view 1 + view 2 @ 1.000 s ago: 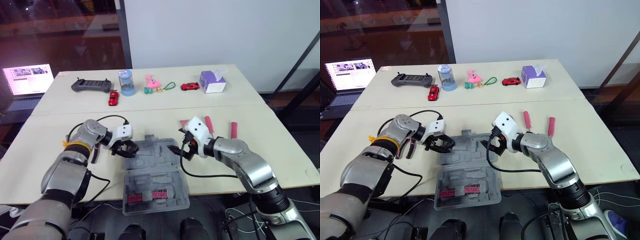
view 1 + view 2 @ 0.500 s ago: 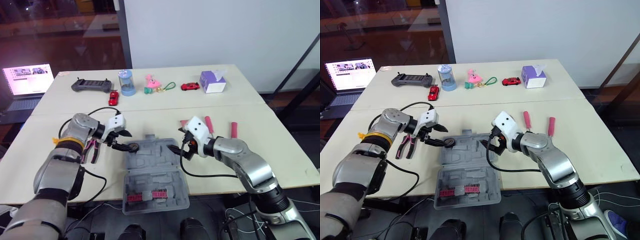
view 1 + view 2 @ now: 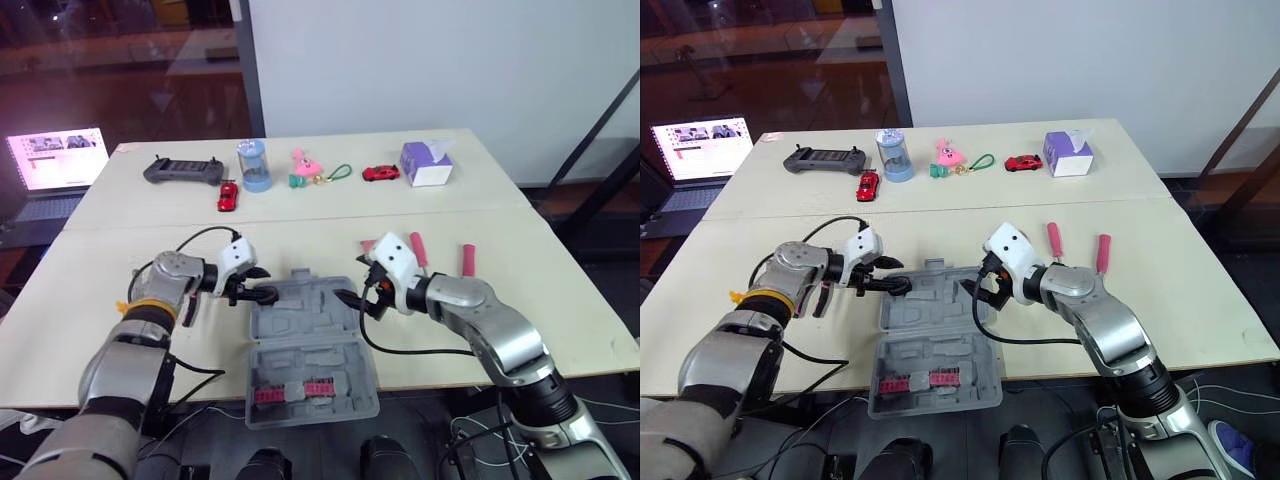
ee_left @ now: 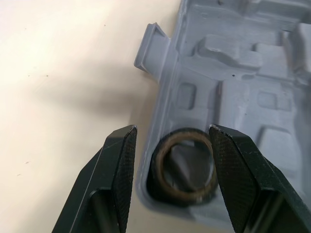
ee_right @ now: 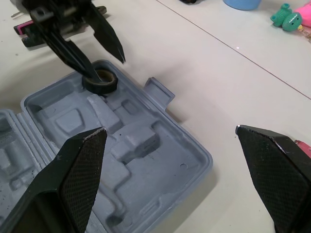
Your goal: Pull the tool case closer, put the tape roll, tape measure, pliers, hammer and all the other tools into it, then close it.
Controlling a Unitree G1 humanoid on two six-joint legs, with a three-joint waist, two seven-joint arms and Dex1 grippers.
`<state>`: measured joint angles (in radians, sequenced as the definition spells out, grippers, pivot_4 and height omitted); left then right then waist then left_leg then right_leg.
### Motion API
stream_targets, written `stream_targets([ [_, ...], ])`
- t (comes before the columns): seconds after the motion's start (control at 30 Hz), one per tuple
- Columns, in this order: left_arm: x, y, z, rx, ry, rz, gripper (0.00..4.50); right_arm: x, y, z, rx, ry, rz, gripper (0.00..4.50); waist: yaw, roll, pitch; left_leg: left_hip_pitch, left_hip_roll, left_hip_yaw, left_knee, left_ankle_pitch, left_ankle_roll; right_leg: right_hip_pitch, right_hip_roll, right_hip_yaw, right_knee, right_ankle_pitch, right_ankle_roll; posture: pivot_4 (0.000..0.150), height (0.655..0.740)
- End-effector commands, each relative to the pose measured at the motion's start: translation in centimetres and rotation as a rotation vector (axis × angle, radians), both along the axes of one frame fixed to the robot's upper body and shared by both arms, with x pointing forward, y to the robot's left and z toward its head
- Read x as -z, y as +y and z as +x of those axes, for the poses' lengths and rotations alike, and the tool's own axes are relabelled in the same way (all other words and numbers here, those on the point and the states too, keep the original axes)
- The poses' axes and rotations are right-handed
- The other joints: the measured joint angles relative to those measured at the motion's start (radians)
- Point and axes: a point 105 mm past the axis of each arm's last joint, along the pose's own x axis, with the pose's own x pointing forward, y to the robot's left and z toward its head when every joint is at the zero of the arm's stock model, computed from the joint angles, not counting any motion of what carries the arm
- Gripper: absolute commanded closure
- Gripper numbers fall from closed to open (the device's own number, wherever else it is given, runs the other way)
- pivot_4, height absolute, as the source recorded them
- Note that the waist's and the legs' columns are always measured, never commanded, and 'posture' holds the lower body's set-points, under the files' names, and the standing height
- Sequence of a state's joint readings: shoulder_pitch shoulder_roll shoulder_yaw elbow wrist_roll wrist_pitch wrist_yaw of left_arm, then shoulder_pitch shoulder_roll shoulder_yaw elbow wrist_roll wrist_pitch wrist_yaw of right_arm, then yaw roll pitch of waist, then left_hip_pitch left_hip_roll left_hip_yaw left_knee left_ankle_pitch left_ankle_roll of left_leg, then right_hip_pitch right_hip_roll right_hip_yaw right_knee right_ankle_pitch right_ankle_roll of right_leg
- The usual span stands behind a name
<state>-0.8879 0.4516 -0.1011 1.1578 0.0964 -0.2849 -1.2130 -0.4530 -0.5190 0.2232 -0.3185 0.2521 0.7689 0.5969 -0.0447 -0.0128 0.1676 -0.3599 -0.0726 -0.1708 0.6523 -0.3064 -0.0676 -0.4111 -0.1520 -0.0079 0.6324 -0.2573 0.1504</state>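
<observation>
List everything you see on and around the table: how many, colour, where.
tool case: 1, grey, open, between the arms
tape roll: 1, black, case's far left corner
pliers: 1, pink-black handles, left of case
handled tools: 2, pink-red, right of case
toy cars: 2, red, far side
game controller: 1, dark grey, far left
jar: 1, blue, beside controller
small toys: 2, pink, green, far middle
tissue box: 1, purple, far right
laptop: 1, open, off table's left
left gripper: 1, black, open astride tape roll
right gripper: 1, black, open at case's right edge

tape roll (image 4: 157, 174) sits between spread fingers (image 4: 118, 167); bare table (image 4: 58, 73) flanks the case (image 4: 233, 97).
</observation>
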Motion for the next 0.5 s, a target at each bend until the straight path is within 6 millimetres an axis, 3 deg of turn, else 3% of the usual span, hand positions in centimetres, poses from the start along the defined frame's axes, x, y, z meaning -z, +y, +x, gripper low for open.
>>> stream_targets([
  [0.03, 0.1, 0.3, 0.0, -0.004, -0.065, 0.027, 2.00, -1.2, 0.3, -0.2, -0.013, -0.044, 0.018, 0.00, 0.000, 0.000, 0.000, 0.000, 0.000, 0.000, 0.000, 0.000, 0.000, 0.000, 0.000, 0.000, 0.000, 0.000, 0.000, 0.150, 0.7400],
  [0.3, 2.7, 0.7, -0.9, 0.006, -0.087, 0.127, 2.00, -1.3, 0.2, -0.3, -0.008, -0.046, 0.025, 0.00, 0.002, 0.000, -0.001, 0.001, 0.000, 0.000, 0.000, 0.000, 0.000, 0.001, 0.000, 0.000, 0.000, 0.000, 0.000, 0.150, 0.7400],
  [0.5, 3.5, 0.8, -1.3, 0.019, -0.076, 0.151, 2.00, -1.4, 0.2, -0.3, -0.007, -0.047, 0.028, 0.00, 0.003, 0.000, -0.002, 0.003, 0.000, 0.000, 0.000, 0.000, 0.000, 0.003, 0.000, 0.000, 0.000, 0.000, 0.000, 0.150, 0.7400],
])
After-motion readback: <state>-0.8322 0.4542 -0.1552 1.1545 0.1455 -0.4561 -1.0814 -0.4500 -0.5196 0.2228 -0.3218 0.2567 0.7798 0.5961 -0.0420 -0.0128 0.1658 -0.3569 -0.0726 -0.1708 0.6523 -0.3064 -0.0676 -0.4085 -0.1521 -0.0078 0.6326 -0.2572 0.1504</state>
